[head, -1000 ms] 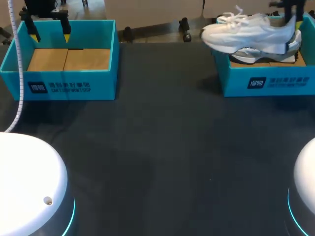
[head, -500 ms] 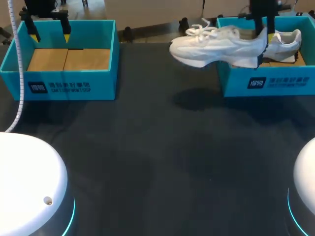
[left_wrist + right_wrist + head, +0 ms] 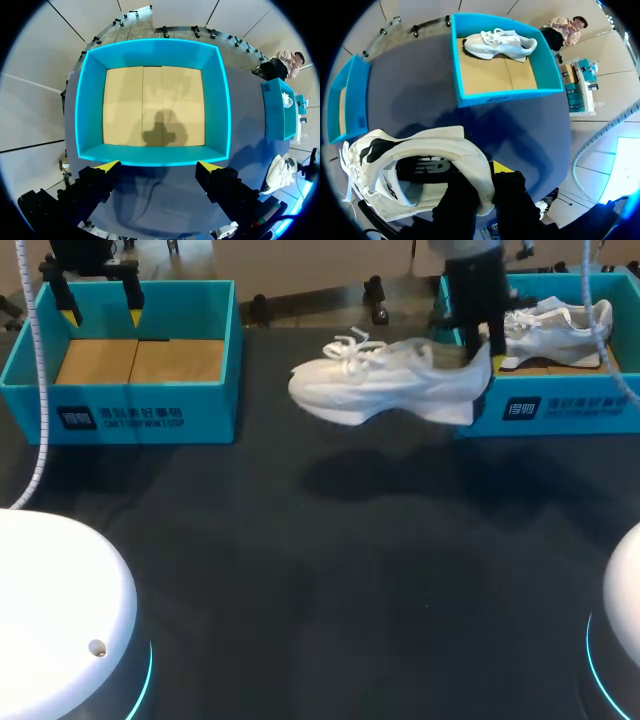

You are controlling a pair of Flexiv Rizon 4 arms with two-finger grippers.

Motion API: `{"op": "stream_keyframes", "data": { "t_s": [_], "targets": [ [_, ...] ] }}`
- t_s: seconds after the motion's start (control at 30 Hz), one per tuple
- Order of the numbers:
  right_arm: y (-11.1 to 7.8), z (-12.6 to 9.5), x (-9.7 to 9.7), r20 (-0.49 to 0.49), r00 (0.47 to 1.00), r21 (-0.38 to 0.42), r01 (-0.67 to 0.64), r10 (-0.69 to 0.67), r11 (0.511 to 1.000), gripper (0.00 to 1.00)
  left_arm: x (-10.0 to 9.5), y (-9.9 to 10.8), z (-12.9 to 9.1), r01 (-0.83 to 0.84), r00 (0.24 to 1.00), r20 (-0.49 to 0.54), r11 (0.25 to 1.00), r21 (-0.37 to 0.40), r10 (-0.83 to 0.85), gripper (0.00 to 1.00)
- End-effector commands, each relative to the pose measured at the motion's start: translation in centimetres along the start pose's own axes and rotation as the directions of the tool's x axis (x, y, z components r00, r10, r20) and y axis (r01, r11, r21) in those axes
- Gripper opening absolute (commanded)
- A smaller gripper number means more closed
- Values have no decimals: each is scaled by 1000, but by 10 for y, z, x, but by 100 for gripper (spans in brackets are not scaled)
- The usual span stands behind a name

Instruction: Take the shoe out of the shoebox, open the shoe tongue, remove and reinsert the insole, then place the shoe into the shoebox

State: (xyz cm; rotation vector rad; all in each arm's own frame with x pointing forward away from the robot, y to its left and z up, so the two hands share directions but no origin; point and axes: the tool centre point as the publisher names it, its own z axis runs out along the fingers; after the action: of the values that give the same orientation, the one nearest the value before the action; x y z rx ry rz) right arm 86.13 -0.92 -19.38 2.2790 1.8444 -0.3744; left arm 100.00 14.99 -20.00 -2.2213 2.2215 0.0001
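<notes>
While the left arm hasn't budged, the right one has swung the white shoe point(image 3: 385, 385) out of the right shoebox point(image 3: 560, 405) at the far right corner of the surface point(image 3: 320, 580). It now hangs, toe pointing left, over the far middle of the surface and clear of it. The second shoe point(image 3: 555, 325) stayed in that box. The right jaws are nearly together, pinching the shoe's heel collar. The left jaws are spread wide with nothing in them, above the left shoebox point(image 3: 130, 410) at the far left corner.
</notes>
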Motion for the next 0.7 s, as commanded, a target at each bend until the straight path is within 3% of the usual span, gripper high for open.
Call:
{"op": "stream_keyframes", "data": {
  "t_s": [0.03, 0.3, 0.7],
  "targets": [
    [-22, 1, 15, 1, 1000, -56, -6, 6, 998, 0, 0, 0, 0, 0, 1000, 0, 1000, 0, 0, 100],
    [-62, 6, 45, -7, 1000, -51, -16, 15, 999, 0, 0, 0, 0, 0, 1000, 0, 1000, 0, 0, 100],
    [-114, 17, 71, 6, 1000, -49, -28, 28, 998, 0, 0, 0, 0, 0, 1000, 0, 1000, 0, 0, 100]
  ]
}}
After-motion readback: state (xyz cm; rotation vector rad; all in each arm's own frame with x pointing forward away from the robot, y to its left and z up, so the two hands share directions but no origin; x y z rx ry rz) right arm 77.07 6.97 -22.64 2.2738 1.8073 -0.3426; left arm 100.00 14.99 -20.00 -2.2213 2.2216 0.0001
